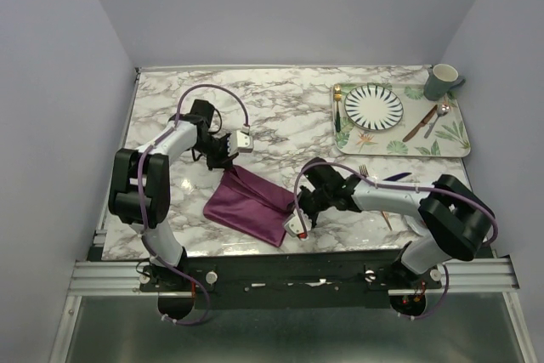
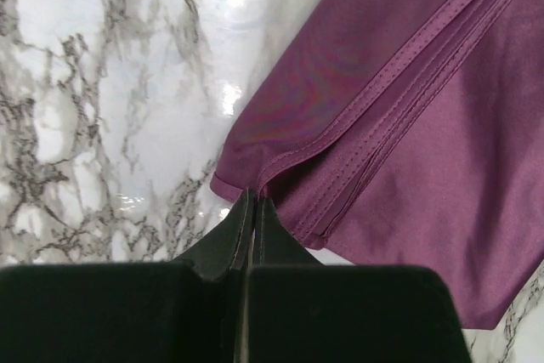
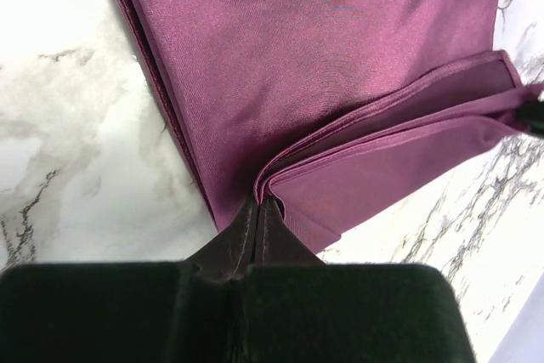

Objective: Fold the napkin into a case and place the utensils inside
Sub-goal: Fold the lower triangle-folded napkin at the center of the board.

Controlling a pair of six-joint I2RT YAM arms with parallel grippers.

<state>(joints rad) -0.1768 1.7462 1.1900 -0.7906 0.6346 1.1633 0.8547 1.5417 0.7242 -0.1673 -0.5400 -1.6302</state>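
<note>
Pinching adjacent corners, left hand [image 2: 253, 203] and right hand [image 3: 260, 208] flank the napkin [image 1: 252, 202].

No readable text, label, brand or number shows in any view.

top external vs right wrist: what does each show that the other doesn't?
Top external only: both arms, the tray, plate and mug, and a fork and knife by the right arm. Right wrist only: the napkin's stacked hemmed layers, pinched at a folded corner. Both: the purple napkin on the marble table, with the right gripper shut on it and the left gripper at its far corner.
</note>
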